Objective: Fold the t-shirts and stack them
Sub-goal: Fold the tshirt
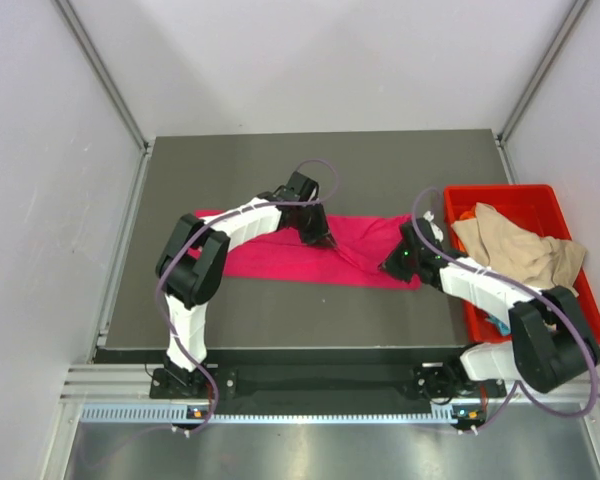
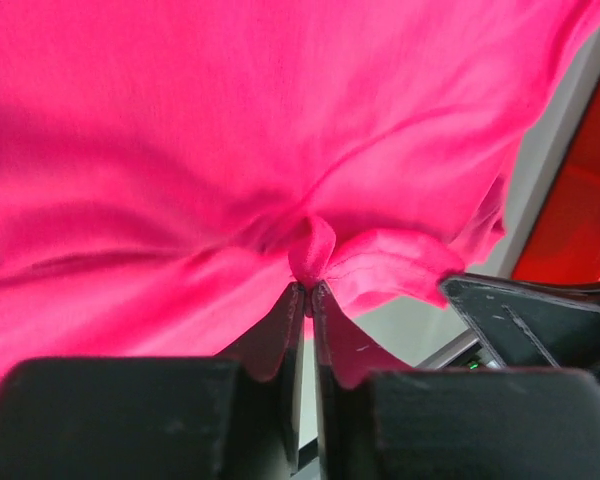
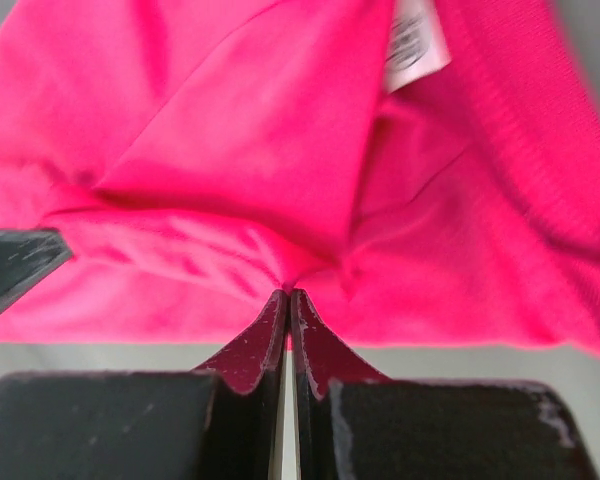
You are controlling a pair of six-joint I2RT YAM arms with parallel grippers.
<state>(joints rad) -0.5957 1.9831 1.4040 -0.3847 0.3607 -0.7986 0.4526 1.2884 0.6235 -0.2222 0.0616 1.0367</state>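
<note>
The magenta-pink t-shirt (image 1: 270, 258) lies stretched in a band across the middle of the counter (image 1: 310, 170), from near the left edge toward the right. The left gripper (image 1: 320, 236) is clamped on a raised pinch near the shirt's middle. The right gripper (image 1: 390, 264) is clamped on a fold at its right end, by what looks like the collar, just beside the red bin (image 1: 510, 192) holding a tan-beige t-shirt (image 1: 520, 250).

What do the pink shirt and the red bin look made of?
The pink shirt looks like soft matte knit cloth: it wrinkles, with a ribbed collar and sewn-in label. The red bin looks like rigid, smooth plastic: straight walls, crisp rim.
</note>
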